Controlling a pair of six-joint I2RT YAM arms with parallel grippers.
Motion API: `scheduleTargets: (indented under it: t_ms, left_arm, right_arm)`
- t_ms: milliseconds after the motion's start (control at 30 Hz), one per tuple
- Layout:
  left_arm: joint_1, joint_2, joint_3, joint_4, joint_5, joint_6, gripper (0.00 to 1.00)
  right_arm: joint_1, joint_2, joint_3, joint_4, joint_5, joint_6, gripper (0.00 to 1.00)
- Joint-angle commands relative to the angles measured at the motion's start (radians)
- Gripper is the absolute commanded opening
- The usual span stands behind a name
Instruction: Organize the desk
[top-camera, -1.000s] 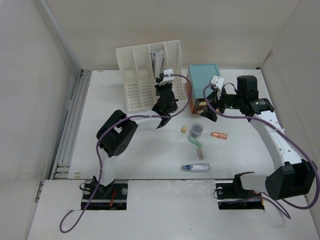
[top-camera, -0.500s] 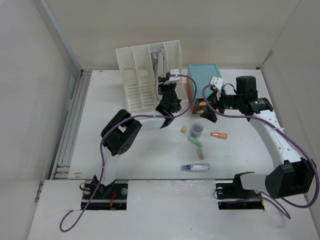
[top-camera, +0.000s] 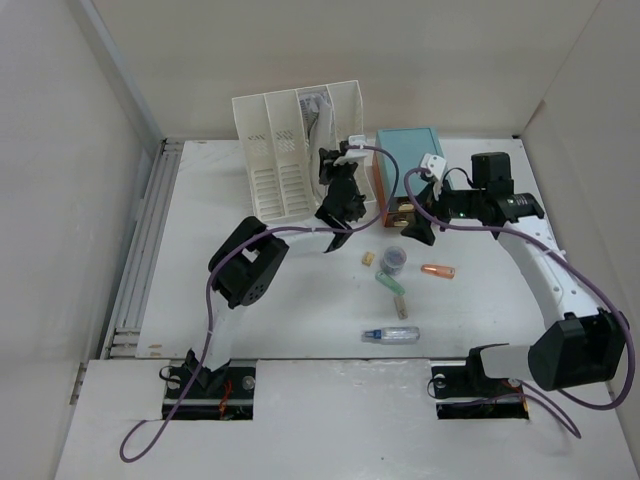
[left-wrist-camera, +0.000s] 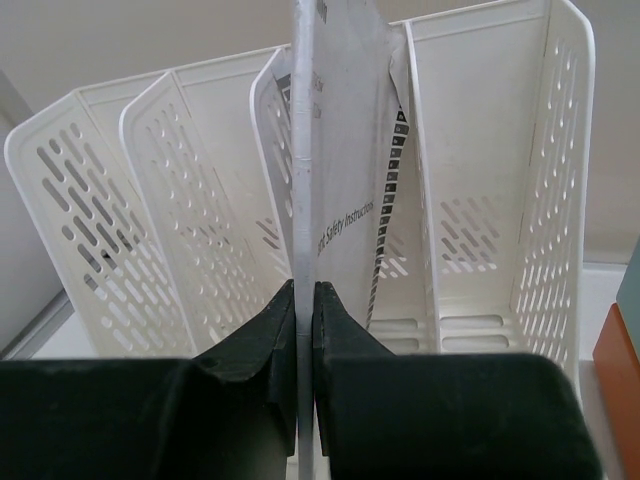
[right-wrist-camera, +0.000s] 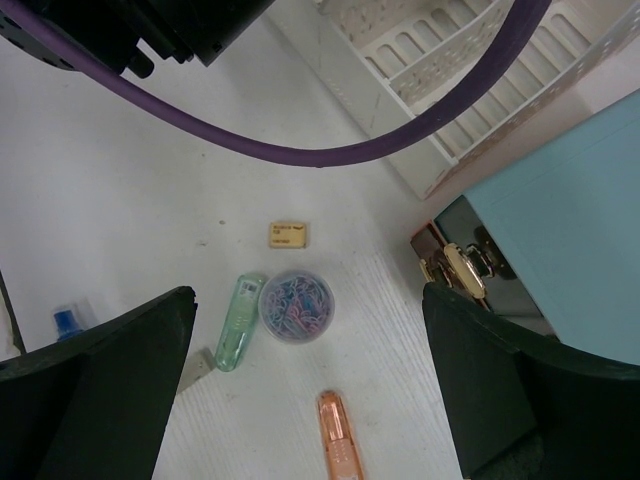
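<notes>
Mock office set-up in a lab test booth. White panels (top-camera: 60, 200) enclose my counter (top-camera: 300, 320); a slotted file rack (left-wrist-camera: 500, 200) stands beyond my left fingers (left-wrist-camera: 250, 340), which pinch a leaflet (left-wrist-camera: 345, 150); paper clips (right-wrist-camera: 296, 305), eraser (right-wrist-camera: 288, 235) and highlighter (right-wrist-camera: 238, 335) lie under my right fingers (right-wrist-camera: 110, 370).

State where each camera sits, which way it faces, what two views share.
Top: above and behind, looking down on the desk; left arm and right arm show.
Left wrist: on the left hand, facing the file rack; shut fingers pinch a booklet.
Right wrist: on the right hand, looking down at a clip tub; open fingers show.
Shared: top and right wrist show the clip tub.
</notes>
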Motion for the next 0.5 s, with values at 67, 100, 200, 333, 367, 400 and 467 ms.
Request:
scheduleTargets:
  t_ms: [67,100,200,333,367,400,467]
  left_arm:
    - [0.006,-0.034,0.058,0.239,0.054,0.091,0.00]
    - [0.006,-0.044,0.058,0.248,0.069,0.100,0.00]
    - [0.006,-0.045,0.049,0.294,0.098,0.135,0.00]
    - [0.016,-0.034,0.063,0.323,0.121,0.157,0.00]
    - [0.025,-0.034,0.063,0.324,0.121,0.157,0.00]
    - [0.025,-0.025,0.063,0.324,0.121,0.157,0.00]
    - [0.025,-0.025,0.063,0.354,0.131,0.168,0.00]
  right_arm:
    - [-0.011,0.012,0.041,-0.001,-0.039,-0.016,1.00]
    - [-0.011,0.022,0.050,-0.010,-0.039,-0.025,1.00]
    - [-0.011,0.022,0.050,-0.011,-0.039,-0.026,1.00]
    - [-0.011,0.031,0.050,-0.011,-0.039,-0.026,1.00]
    - [-0.011,0.031,0.050,-0.011,-0.039,-0.026,1.00]
    - [-0.011,0.031,0.050,-0.020,-0.039,-0.026,1.00]
    - [-0.011,0.040,0.050,-0.020,-0.039,-0.026,1.00]
